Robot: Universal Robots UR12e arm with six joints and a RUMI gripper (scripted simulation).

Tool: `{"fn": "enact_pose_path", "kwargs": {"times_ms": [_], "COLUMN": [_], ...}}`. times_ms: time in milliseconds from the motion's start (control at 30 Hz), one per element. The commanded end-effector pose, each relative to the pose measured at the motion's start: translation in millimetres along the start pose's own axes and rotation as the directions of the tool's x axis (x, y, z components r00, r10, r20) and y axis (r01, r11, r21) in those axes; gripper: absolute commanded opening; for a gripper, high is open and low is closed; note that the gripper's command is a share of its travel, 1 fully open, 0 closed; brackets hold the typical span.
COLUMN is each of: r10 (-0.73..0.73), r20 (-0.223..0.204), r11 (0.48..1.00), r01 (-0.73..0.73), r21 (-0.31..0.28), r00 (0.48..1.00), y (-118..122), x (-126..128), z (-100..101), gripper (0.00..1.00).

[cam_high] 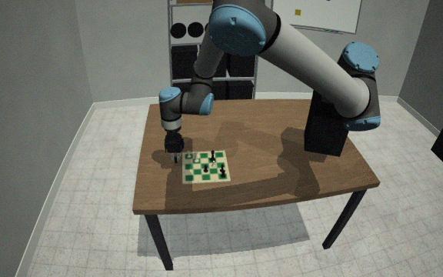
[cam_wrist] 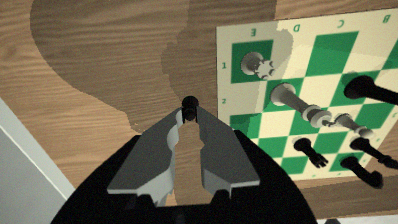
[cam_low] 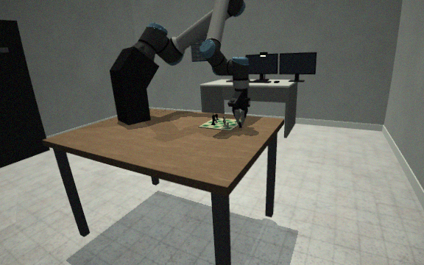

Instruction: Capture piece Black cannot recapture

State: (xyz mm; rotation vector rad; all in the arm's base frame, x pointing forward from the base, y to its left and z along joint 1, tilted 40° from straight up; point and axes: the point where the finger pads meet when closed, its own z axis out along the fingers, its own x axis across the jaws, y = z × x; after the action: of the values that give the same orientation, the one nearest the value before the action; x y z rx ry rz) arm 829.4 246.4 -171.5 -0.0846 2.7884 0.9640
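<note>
My gripper [cam_high: 175, 157] [cam_low: 240, 123] [cam_wrist: 190, 108] is shut on a small black piece [cam_wrist: 190, 104], which is upright at the fingertips beside the board's E edge. I cannot tell its type or whether it touches the table. On the chessboard [cam_high: 188, 182] [cam_wrist: 223, 50], a white rook [cam_wrist: 252, 63] stands on E1 and a tall white piece [cam_wrist: 284, 95] on D2. A tall black piece [cam_high: 212, 155] [cam_wrist: 361, 87] stands on B2, with a smaller white piece [cam_wrist: 345, 121] beside it on B3. A black rook [cam_high: 205, 168] [cam_wrist: 303, 145] stands on C4. Two black pieces stand near the A-side far corner.
The wooden table [cam_high: 260, 154] [cam_low: 153, 147] extends around the board, and its edge lies past the gripper's side away from the board. The black robot pedestal [cam_high: 325, 131] [cam_low: 131, 92] stands at the table's other end. The arm reaches over the table from there.
</note>
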Motion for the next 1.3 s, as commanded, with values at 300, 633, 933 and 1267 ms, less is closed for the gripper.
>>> {"fn": "enact_pose_path", "kwargs": {"times_ms": [300, 633, 933, 1267], "r10": [-0.001, -0.002, -0.001, -0.001], "r20": [0.000, 0.003, 0.001, 0.001], "r11": [1.000, 1.000, 1.000, 1.000], "r01": [0.001, 0.002, 0.001, 0.001], "r21": [0.001, 0.001, 0.001, 0.001], "r00": [1.000, 1.000, 1.000, 1.000], "y": [0.0, -0.2, -0.2, -0.1], "x": [-0.1, -2.4, -0.8, -0.9], "z": [4.0, 4.8, 5.4, 5.3], "gripper": [0.00, 0.00, 0.00, 0.00]}}
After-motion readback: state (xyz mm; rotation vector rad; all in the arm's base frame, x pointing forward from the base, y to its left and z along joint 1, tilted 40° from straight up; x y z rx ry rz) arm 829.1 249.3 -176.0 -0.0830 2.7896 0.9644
